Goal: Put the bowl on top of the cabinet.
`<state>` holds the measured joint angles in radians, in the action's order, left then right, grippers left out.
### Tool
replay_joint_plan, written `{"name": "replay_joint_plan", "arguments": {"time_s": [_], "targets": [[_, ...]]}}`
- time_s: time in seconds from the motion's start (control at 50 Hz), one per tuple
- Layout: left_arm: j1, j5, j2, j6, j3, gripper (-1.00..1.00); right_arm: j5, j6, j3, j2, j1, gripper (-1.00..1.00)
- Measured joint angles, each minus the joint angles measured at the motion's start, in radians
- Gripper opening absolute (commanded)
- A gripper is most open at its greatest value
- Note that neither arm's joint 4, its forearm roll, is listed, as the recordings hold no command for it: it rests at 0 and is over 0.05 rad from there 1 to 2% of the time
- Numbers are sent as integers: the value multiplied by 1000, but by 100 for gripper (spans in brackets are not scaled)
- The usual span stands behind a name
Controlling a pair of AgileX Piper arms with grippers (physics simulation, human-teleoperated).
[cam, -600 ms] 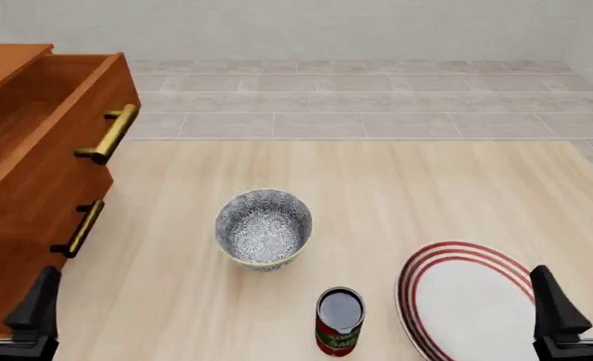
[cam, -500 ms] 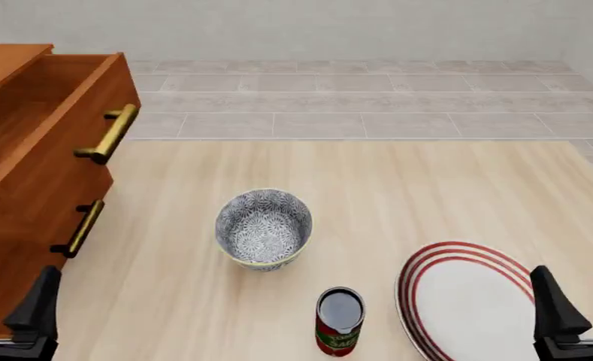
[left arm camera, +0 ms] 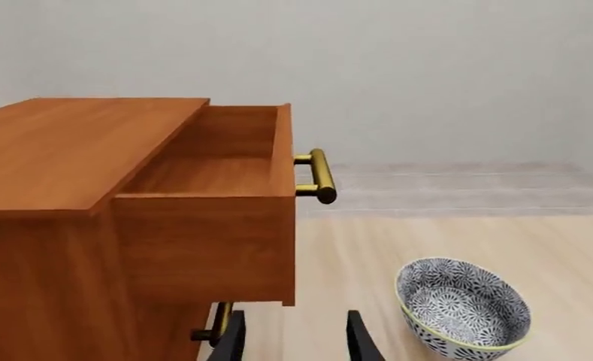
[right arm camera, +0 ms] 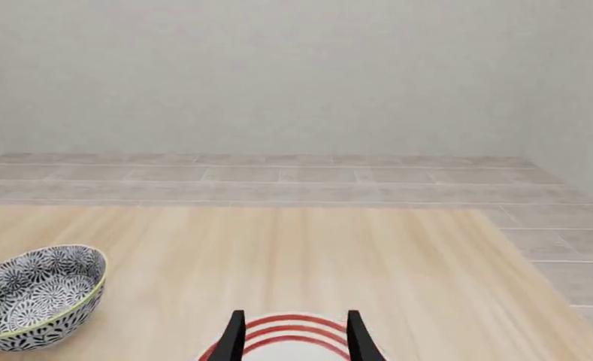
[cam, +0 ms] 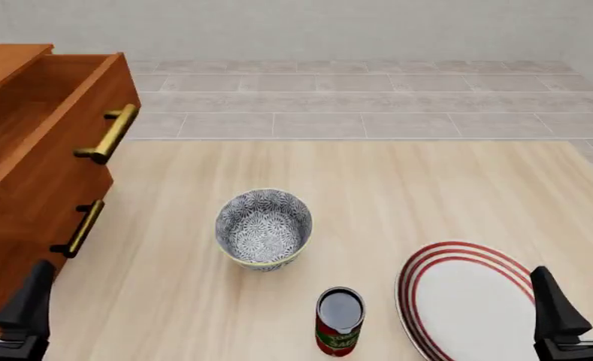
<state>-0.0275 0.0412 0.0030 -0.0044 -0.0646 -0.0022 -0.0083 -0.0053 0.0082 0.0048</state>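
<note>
Bowl first: a deep round bowl (cam: 263,228) with a dense grey-and-white floral pattern and a pale yellowish rim stands upright on the light wooden table (cam: 397,188), just left of centre in the front view. Its mouth faces straight up. Being round, it has no long axis across the table. Nothing touches it.

A large reddish-brown wooden cabinet (cam: 25,173) fills the left edge of the front view. Its top drawer (left arm camera: 216,203) is pulled out and shows a bare wooden inside. A brass bar handle (cam: 109,134) sits on that drawer front, with a second brass handle (cam: 82,228) on the drawer below. The bowl stands apart from the cabinet, to its right in this view.

A small red-labelled tin can (cam: 338,321) stands upright at the lower centre, near the bowl but not touching it. A flat white plate with red rings (cam: 469,301) lies at the lower right.

The left gripper (left arm camera: 294,338) sits at the lower left corner of the front view, beside the cabinet's lower front. Its black fingers (left arm camera: 230,340) are spread apart and hold nothing. The right gripper (right arm camera: 294,337) sits at the lower right corner, at the right edge of the plate. Its fingers (right arm camera: 356,336) are likewise spread and hold nothing.
</note>
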Motion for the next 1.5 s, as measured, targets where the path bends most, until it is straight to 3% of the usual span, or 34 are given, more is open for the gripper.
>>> {"name": "replay_joint_plan", "arguments": {"time_s": [0.24, 0.46, 0.78, 1.14, 1.5], "targets": [[-87, 135, 6, -32, -167, 100, -3, 0, -3, 4, -1, 100], [-207, 222, 108, -45, -366, 100, 3, 2, -9, -1, -3, 100], [-407, 233, 288, -15, -616, 100, 5, 7, -14, -6, -8, 100], [-650, 121, 587, -78, -740, 100, 2, 10, -16, -7, -16, 100], [-722, 8, 870, -145, -783, 100, -4, 6, -13, -8, -19, 100]]}}
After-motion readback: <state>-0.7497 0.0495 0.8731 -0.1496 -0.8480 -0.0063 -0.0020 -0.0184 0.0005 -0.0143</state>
